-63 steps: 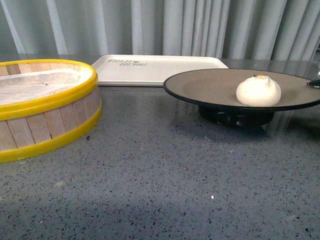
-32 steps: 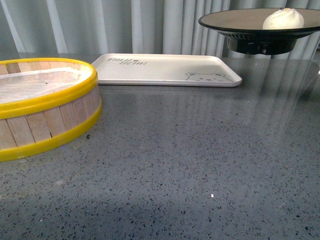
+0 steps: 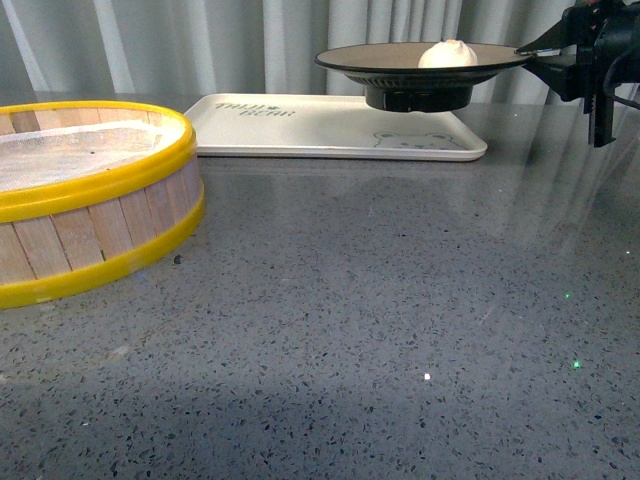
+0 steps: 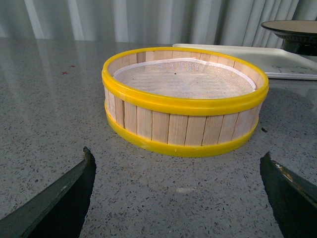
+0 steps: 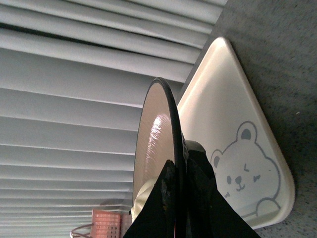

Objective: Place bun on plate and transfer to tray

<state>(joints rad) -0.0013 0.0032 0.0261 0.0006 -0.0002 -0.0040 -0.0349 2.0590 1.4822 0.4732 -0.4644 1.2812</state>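
Plate (image 3: 365, 56) w/ bun (image 3: 447, 54) has dropped and shifted left, now over right half of tray (image 3: 300, 135), by the bear outline; tray lettering too small to read. R gripper (image 3: 527, 50) reaches in level from the right, clamped on plate rim, bun near it. L gripper (image 4: 176, 163) spread wide, facing steamer basket (image 4: 183, 106).

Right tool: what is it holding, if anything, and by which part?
The right tool is shut on the plate, pinching its black rim on the side towards the right arm. The bun sits on the plate.
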